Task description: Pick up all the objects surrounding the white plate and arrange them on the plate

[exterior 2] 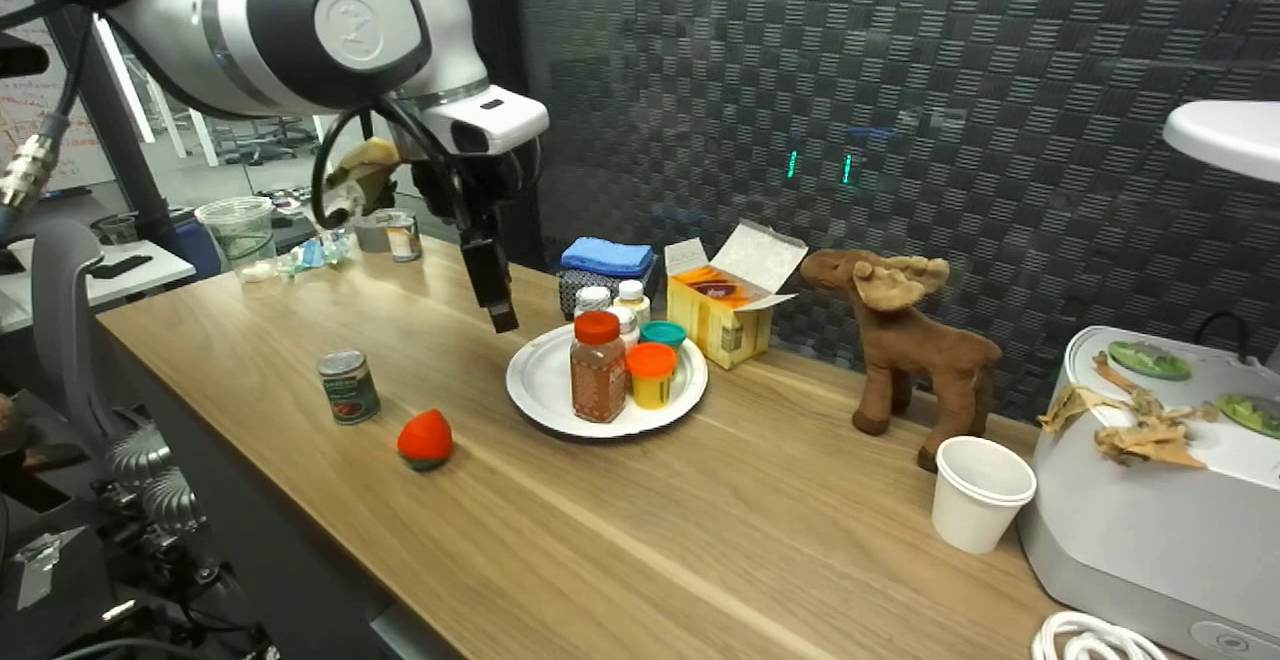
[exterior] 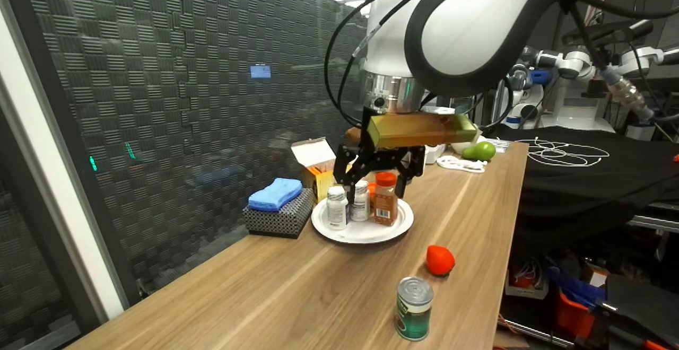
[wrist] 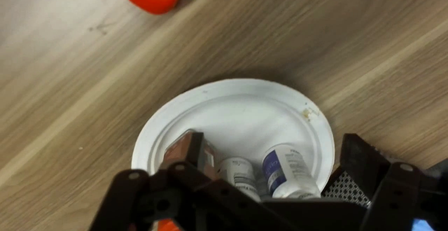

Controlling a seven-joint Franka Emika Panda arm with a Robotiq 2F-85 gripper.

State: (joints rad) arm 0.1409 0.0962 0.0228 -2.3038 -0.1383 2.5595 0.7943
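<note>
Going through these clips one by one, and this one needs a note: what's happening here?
A robot arm seems to be gathering things onto a white plate. Its open gripper hangs near the plate and holds nothing. White bottles, a red-capped jar and an orange-lidded tub stand on the plate. A can and a red item sit off it on the wooden table.

A gripper (exterior 2: 503, 318) hangs near a white plate (exterior 2: 533, 376) holding a spice jar (exterior 2: 598, 376), two tubs (exterior 2: 651, 383) and bottles (exterior 2: 632, 303). A can (exterior 2: 349, 390), a red fruit-shaped object (exterior 2: 425, 436) and a plush moose (exterior 2: 925, 352) stand apart.
</note>
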